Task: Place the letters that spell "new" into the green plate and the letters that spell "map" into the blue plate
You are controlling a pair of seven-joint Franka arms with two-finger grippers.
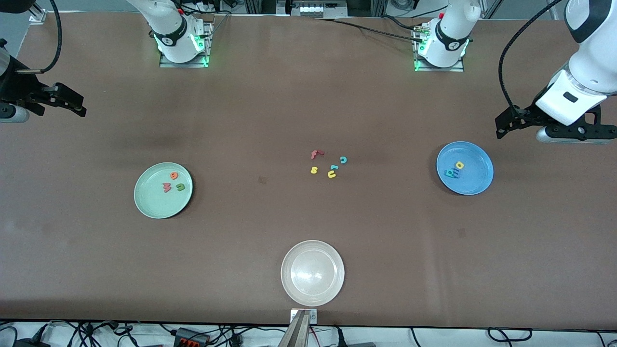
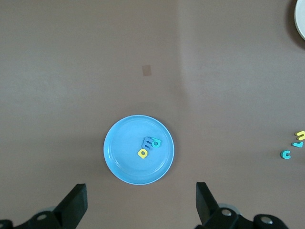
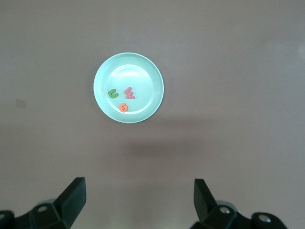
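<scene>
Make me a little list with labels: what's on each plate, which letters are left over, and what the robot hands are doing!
green plate: holds the green n, orange e and red w
blue plate: holds the blue m, a teal letter and a yellow letter
whitish plate: nearest the front camera
leftover letters: red f, teal c, yellow s, yellow u and another teal piece, mid-table between the coloured plates
left gripper: jaws open, holding nothing, raised above the table at the left arm's end
right gripper: jaws open, holding nothing, raised at the right arm's end
</scene>
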